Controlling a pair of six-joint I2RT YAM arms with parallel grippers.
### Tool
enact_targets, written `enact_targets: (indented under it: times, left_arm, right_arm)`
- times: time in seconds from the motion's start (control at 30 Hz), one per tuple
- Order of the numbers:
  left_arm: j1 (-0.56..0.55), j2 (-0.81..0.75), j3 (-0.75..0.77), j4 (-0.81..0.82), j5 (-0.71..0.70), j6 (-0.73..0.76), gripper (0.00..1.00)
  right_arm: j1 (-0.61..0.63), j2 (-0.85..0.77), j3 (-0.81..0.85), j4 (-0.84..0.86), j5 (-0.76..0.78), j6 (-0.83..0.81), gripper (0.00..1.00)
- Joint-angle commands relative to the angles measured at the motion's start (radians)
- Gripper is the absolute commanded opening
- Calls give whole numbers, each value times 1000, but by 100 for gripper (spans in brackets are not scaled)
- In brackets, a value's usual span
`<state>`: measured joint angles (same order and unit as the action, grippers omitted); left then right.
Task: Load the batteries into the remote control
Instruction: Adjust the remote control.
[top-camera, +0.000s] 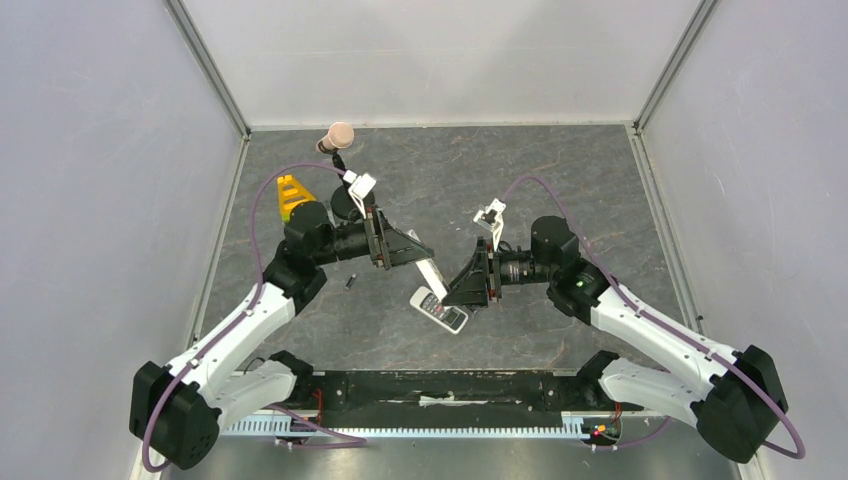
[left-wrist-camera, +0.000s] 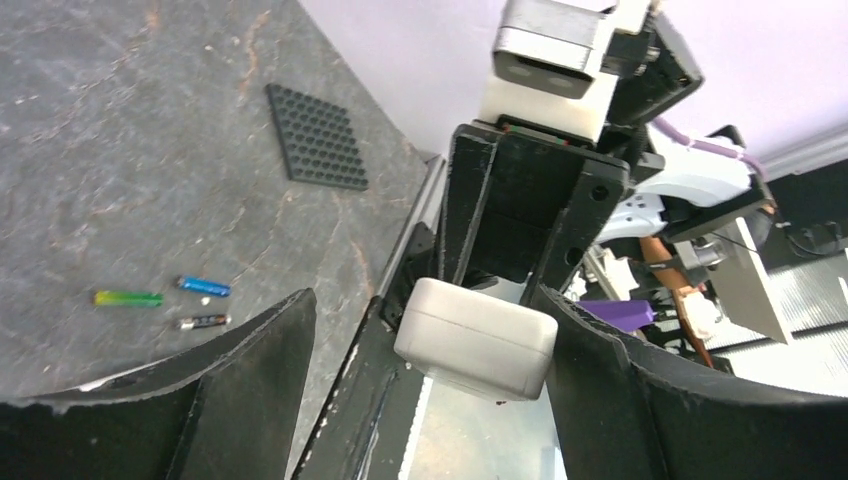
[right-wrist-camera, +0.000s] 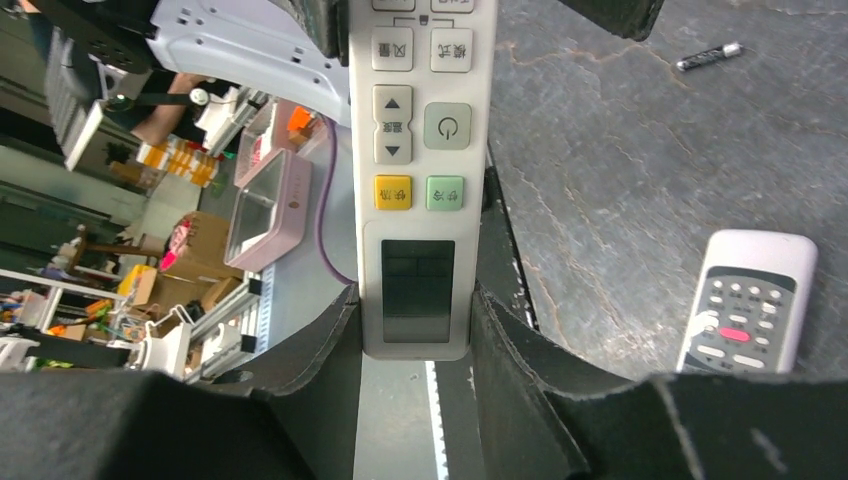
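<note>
Right wrist showed right pincer (right-wrist-camera: 415, 295) gripping a slim white remote (right-wrist-camera: 420, 150), left pincer (left-wrist-camera: 425, 300) wide open astride its end; opening its back seemingly came next, batteries (left-wrist-camera: 203, 287) unloaded.

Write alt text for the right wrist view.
A long white remote, buttons and dark screen facing the camera, is clamped between the black jaws. On the dark marbled table to its right lie a grey-faced remote and, farther off, one small battery.

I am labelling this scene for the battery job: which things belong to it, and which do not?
Job: batteries, slim white remote in the right fingers.
Other: short grey-faced remote, black studded plate, yellow piece, pink-tipped stick.
</note>
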<state>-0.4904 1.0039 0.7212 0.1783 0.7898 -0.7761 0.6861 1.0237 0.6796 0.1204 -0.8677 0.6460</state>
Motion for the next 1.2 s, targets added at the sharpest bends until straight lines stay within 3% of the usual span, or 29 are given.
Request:
enact_targets:
  times: [0.0,0.23,0.33,0.43,0.67,0.77,0.97,1.17]
  left_arm:
    - [-2,-27,-50,311,54,-184,82]
    - [-2,-29,-58,327,26,-219,54]
    - [-3,-37,-60,328,12,-229,27]
    - [-2,-45,-63,324,-10,-247,2]
    - [-3,-87,-35,96,-221,-318,2]
    - [-3,-121,-11,-35,-340,-361,2]
    - [-1,-166,32,-340,-527,-484,2]
    - [-1,-120,52,-398,-454,-566,2]
  right_arm:
    - [14,-13,-21,188,-46,121,16]
    - [19,40,-47,412,-48,332,16]
    - [20,47,-54,448,-39,373,17]
    - [19,52,-51,424,-7,386,23]
    - [40,18,-68,380,192,414,74]
    - [85,1,-58,368,294,390,85]
    - [185,-18,-17,212,574,225,87]
    - [232,-8,48,94,770,75,80]
